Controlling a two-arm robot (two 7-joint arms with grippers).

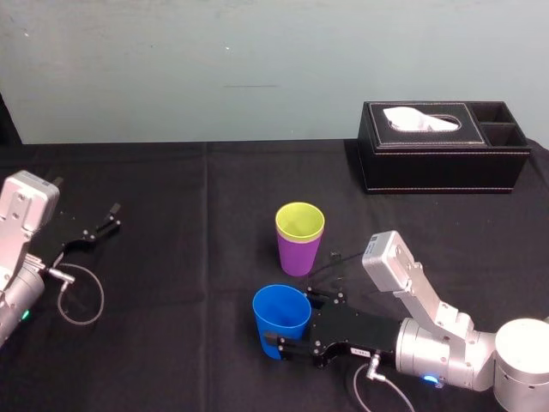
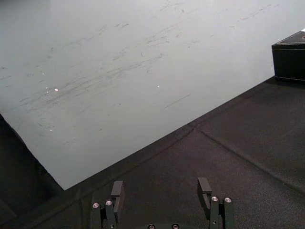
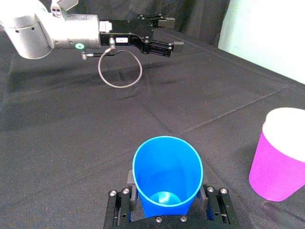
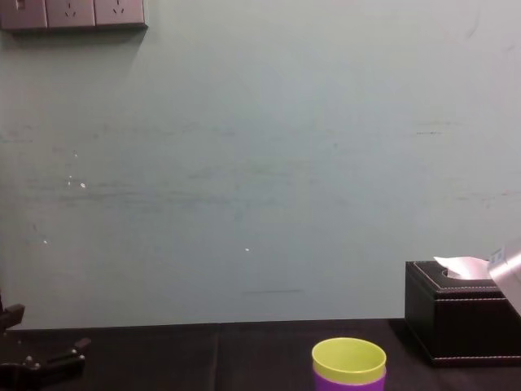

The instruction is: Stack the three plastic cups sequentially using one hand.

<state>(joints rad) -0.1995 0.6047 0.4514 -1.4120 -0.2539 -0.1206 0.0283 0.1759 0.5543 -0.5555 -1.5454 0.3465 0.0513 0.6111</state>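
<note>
A yellow-green cup [image 1: 299, 221] sits nested inside the purple cup [image 1: 298, 254] at the middle of the black table; both also show in the chest view [image 4: 348, 360]. In front of them, my right gripper [image 1: 288, 324] is shut on the blue cup [image 1: 279, 319], one finger on each side of its lower wall. In the right wrist view the blue cup [image 3: 167, 174] opens toward the camera between the fingers [image 3: 129, 192], and the purple cup [image 3: 275, 169] stands beside it. My left gripper [image 1: 109, 218] rests open at the far left, holding nothing [image 2: 160, 190].
A black tissue box [image 1: 442, 146] with white tissue stands at the back right, near the wall. A grey cable loop [image 1: 79, 296] lies by the left arm. Black cloth covers the table up to a pale wall.
</note>
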